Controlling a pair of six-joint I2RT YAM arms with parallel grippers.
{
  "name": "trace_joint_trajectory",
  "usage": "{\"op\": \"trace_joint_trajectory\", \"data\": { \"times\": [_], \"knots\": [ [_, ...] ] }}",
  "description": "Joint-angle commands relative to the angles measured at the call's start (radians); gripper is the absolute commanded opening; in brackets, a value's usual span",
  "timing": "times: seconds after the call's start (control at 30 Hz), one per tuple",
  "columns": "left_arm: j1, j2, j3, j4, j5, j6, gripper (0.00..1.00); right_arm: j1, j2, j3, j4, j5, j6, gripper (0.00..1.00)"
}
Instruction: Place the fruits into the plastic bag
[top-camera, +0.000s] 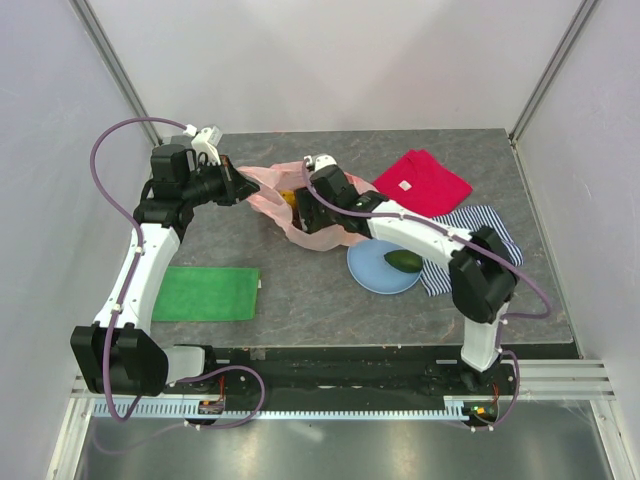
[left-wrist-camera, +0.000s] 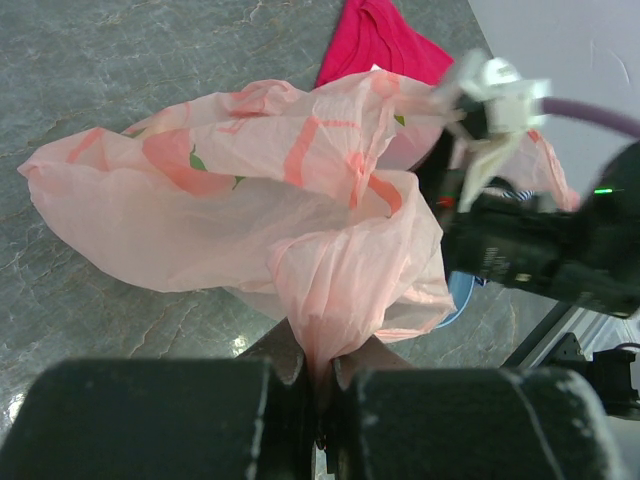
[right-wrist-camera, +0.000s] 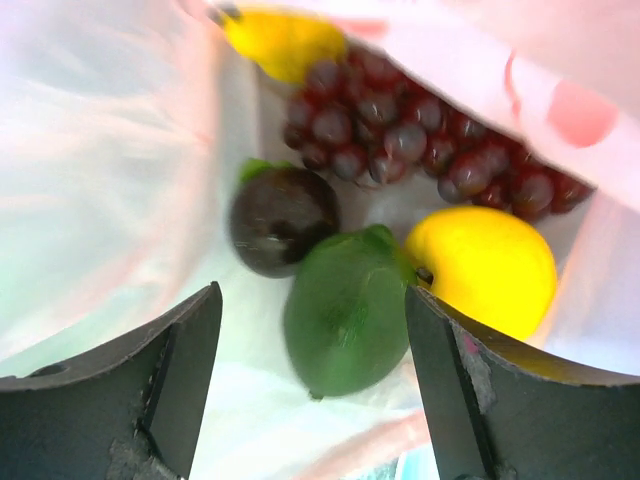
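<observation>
The pink plastic bag (top-camera: 300, 215) lies at mid-table. My left gripper (top-camera: 240, 187) is shut on its edge and holds it up; the pinched fold shows in the left wrist view (left-wrist-camera: 325, 365). My right gripper (top-camera: 300, 208) is open at the bag's mouth. In the right wrist view its fingers (right-wrist-camera: 312, 300) straddle a green lime (right-wrist-camera: 350, 310) lying inside the bag, not gripped. Also inside are a dark purple round fruit (right-wrist-camera: 282, 220), a red grape bunch (right-wrist-camera: 420, 135), a yellow citrus (right-wrist-camera: 490, 268) and another yellow fruit (right-wrist-camera: 285, 40). A green avocado (top-camera: 403, 261) lies on the blue plate (top-camera: 368, 275).
A red folded cloth (top-camera: 422, 182) lies at the back right, and a striped cloth (top-camera: 488, 228) lies beside the plate. A green cloth (top-camera: 205, 293) lies at the front left. The right arm (left-wrist-camera: 530, 250) crosses the left wrist view over the bag (left-wrist-camera: 250, 200).
</observation>
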Motion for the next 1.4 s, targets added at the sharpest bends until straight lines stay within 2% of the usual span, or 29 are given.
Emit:
{"op": "trace_joint_trajectory", "data": {
  "times": [0.0, 0.17, 0.33, 0.43, 0.53, 0.6, 0.87, 0.9, 1.0, 1.2, 1.37],
  "knots": [
    [0.005, 0.000, 0.011, 0.023, 0.030, -0.010, 0.01, -0.006, -0.186, -0.045, 0.141, -0.043, -0.032, 0.81],
    [0.005, -0.002, 0.013, 0.025, 0.030, -0.010, 0.02, -0.006, -0.299, -0.140, 0.253, -0.129, -0.046, 0.81],
    [0.005, -0.002, 0.011, 0.023, 0.032, -0.012, 0.02, -0.006, -0.453, -0.270, 0.384, -0.292, -0.081, 0.81],
    [0.005, 0.000, 0.011, 0.025, 0.033, -0.012, 0.02, -0.006, -0.558, -0.324, 0.401, -0.269, -0.092, 0.81],
    [0.005, 0.000, 0.011, 0.023, 0.033, -0.013, 0.02, -0.019, -0.642, -0.333, 0.343, -0.163, -0.092, 0.83],
    [0.005, 0.000, 0.013, 0.023, 0.033, -0.013, 0.02, -0.067, -0.680, -0.314, 0.232, -0.099, -0.087, 0.83],
    [0.005, 0.001, 0.014, 0.025, 0.035, -0.015, 0.02, -0.388, -0.747, -0.347, -0.001, -0.095, 0.021, 0.82],
    [0.005, 0.003, 0.014, 0.023, 0.035, -0.015, 0.02, -0.454, -0.735, -0.361, -0.015, -0.108, 0.043, 0.82],
    [0.005, 0.001, 0.013, 0.025, 0.035, -0.015, 0.02, -0.543, -0.722, -0.470, -0.017, -0.137, 0.071, 0.81],
    [0.005, 0.004, 0.014, 0.023, 0.038, -0.020, 0.02, -0.548, -0.688, -0.628, -0.038, -0.123, 0.065, 0.78],
    [0.005, 0.006, 0.011, 0.023, 0.038, -0.020, 0.02, -0.442, -0.650, -0.677, -0.073, -0.039, 0.078, 0.78]
  ]
}}
